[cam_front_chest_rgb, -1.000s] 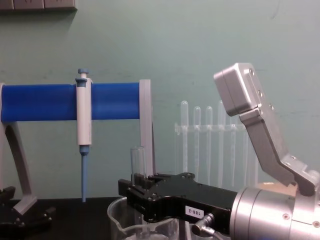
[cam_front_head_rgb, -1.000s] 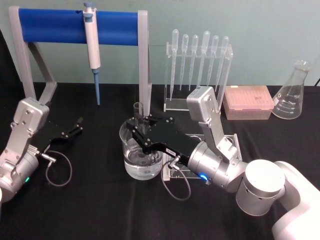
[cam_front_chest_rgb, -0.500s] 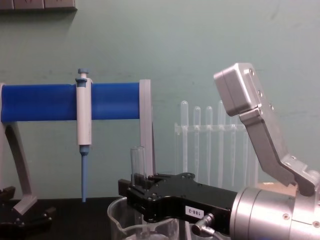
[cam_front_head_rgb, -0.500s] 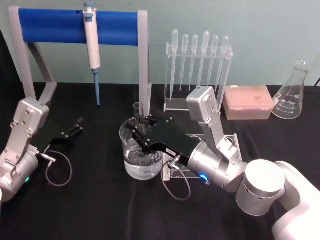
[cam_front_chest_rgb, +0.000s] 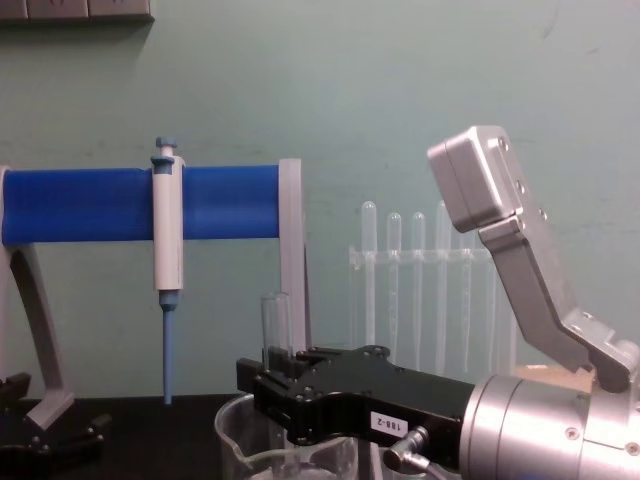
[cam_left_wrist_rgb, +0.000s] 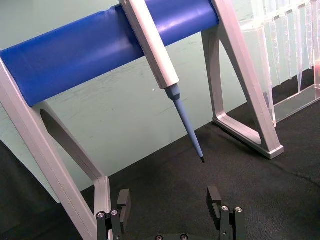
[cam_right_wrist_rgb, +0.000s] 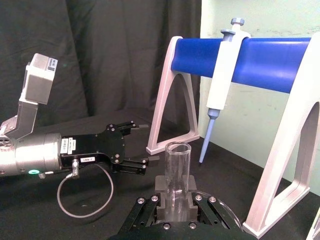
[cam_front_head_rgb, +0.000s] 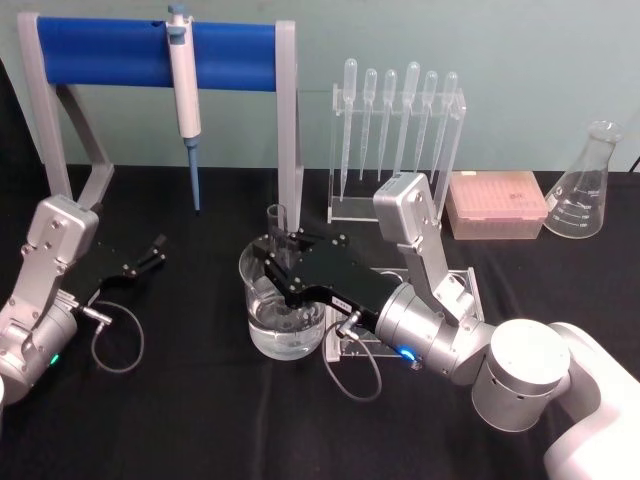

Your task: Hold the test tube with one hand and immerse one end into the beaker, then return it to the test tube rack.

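The test tube (cam_front_head_rgb: pixel 277 222) stands upright with my right gripper (cam_front_head_rgb: pixel 276 252) shut on its middle. Its open rim rises above the black fingers (cam_right_wrist_rgb: pixel 161 188), and its lower part reaches down into the beaker (cam_front_head_rgb: pixel 262 335), which holds clear liquid. In the chest view the test tube (cam_front_chest_rgb: pixel 275 318) rises from the right gripper (cam_front_chest_rgb: pixel 272 372) above the beaker's rim (cam_front_chest_rgb: pixel 230 424); the gripper hides part of the tube's middle. My left gripper (cam_front_head_rgb: pixel 155 250) rests open on the table at the left, well away from the beaker. The left wrist view shows the left gripper (cam_left_wrist_rgb: pixel 169 200) with nothing between its fingers.
A blue-and-white pipettor (cam_front_head_rgb: pixel 184 90) hangs on the blue-barred stand (cam_front_head_rgb: pixel 110 42) behind the beaker. A rack of plastic pipettes (cam_front_head_rgb: pixel 395 120), a pink tip box (cam_front_head_rgb: pixel 497 205) and a conical flask (cam_front_head_rgb: pixel 583 185) stand at the back right. A clear rack (cam_front_head_rgb: pixel 460 290) sits under my right arm.
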